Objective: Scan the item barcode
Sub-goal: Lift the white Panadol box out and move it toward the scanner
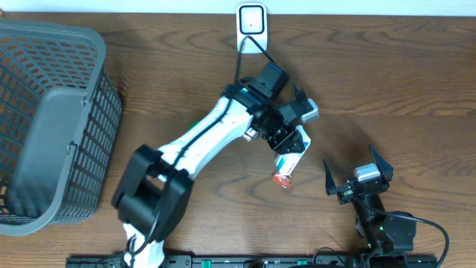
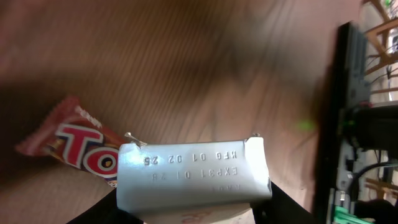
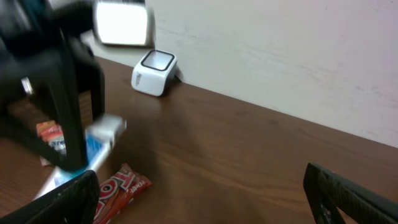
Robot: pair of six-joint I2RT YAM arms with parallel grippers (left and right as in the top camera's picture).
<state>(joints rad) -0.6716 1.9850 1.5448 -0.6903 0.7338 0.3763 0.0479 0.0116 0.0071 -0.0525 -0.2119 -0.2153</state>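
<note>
Holding white carton (image 2: 193,174) clamped in left gripper (image 1: 288,143) jaws, date stamp facing wrist camera. Red candy bar (image 2: 74,146) lies on table (image 1: 416,89) just beyond jaws. Right gripper (image 1: 358,177) jaws wide apart, nothing between. Step, likely: presenting carton. Scanner (image 1: 252,20) well apart from jaws. Next move calls for swinging carton over, barcode side toward scanner; barcode not visible.

The basket (image 1: 52,119) blocks the left; the scanner (image 1: 251,21) sits at the back; the table (image 1: 394,82) has open room on the right.
</note>
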